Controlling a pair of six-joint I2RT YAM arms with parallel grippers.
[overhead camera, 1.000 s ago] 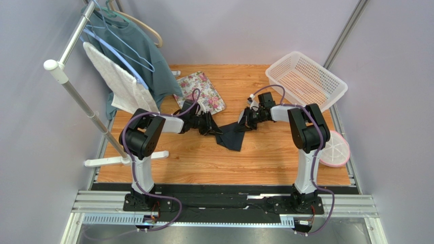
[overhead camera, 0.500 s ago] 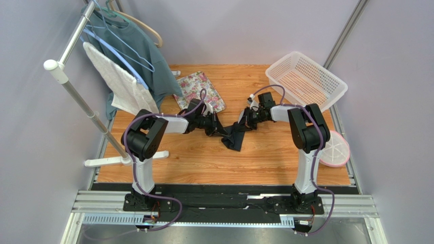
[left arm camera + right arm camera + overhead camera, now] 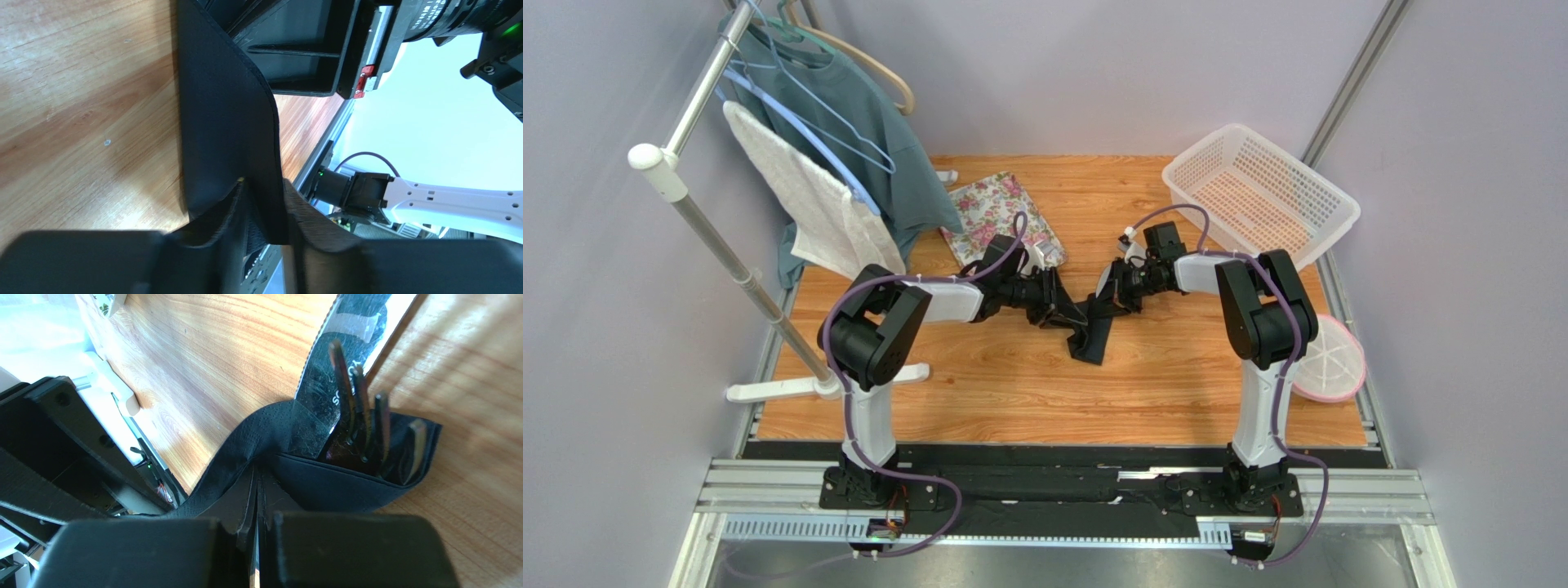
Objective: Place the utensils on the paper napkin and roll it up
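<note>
The black paper napkin [image 3: 1090,333] lies folded into a narrow strip at the table's middle, between both grippers. My left gripper [image 3: 1070,316] is slightly open at its left edge, and the left wrist view shows the sheet [image 3: 227,110] between the fingers [image 3: 319,223]. My right gripper [image 3: 1111,300] is shut on the napkin's far end [image 3: 344,478]. In the right wrist view, dark fork tines [image 3: 362,416] stick out of the fold. Beside them lies a glossy grey strip that looks like the knife [image 3: 350,331]. The fork is hidden in the top view.
A floral cloth [image 3: 995,206] lies behind the left gripper. A white perforated basket [image 3: 1259,190] stands at the back right, and a pink-rimmed round lid [image 3: 1330,358] at the right edge. A clothes rack with a towel and teal shirt [image 3: 824,184] stands at the left, its foot [image 3: 824,386] on the table.
My left gripper has moved right, toward the right gripper, carrying the napkin's edge over. The napkin has narrowed into a strip. The right gripper has stayed put.
</note>
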